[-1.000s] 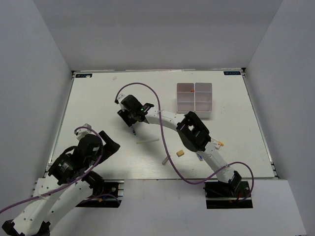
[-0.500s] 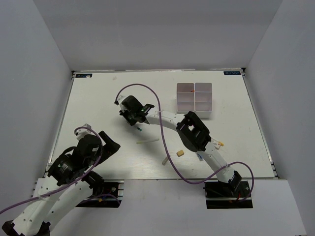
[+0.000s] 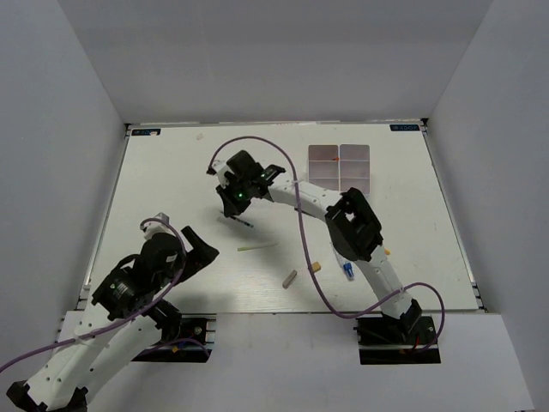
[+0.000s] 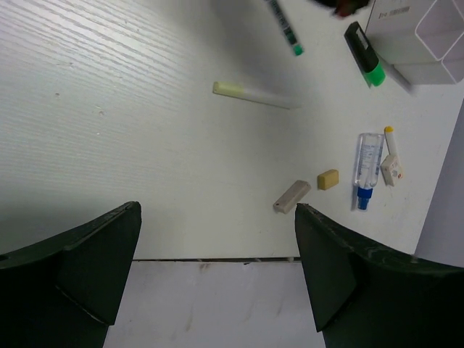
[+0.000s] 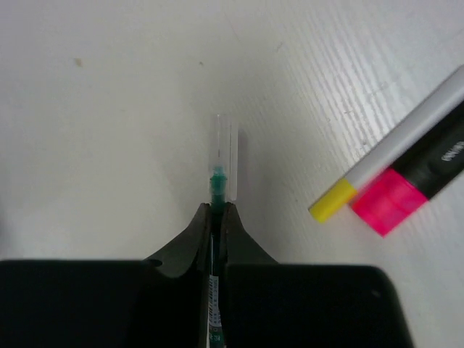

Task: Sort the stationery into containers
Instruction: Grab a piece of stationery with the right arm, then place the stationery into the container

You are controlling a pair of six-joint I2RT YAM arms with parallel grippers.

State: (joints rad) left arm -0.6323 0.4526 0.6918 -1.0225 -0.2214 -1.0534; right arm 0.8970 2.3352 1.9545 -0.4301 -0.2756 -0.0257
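Two grippers inspected. Left gripper (image 4: pixel 216 212) hovers over the near table edge, fingers spread wide, holding nothing. Beyond it on the table (image 3: pixel 154 172) lie a grey eraser (image 4: pixel 292 196), tan eraser (image 4: pixel 328 179) and blue-tipped clear tube (image 4: pixel 366 170), then a pale stick (image 4: pixel 254 94). Farther out, right gripper (image 5: pixel 215 210) is pinched tight on a thin green pen (image 5: pixel 216 185). White four-compartment box (image 3: pixel 310 167) stands farthest, well apart.

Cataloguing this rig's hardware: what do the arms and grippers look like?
The left arm and right arm have white links, black joint housings and black base plates. A purple cable loops along each. The left gripper and right gripper have black fingers; a small green light glows by the right one.
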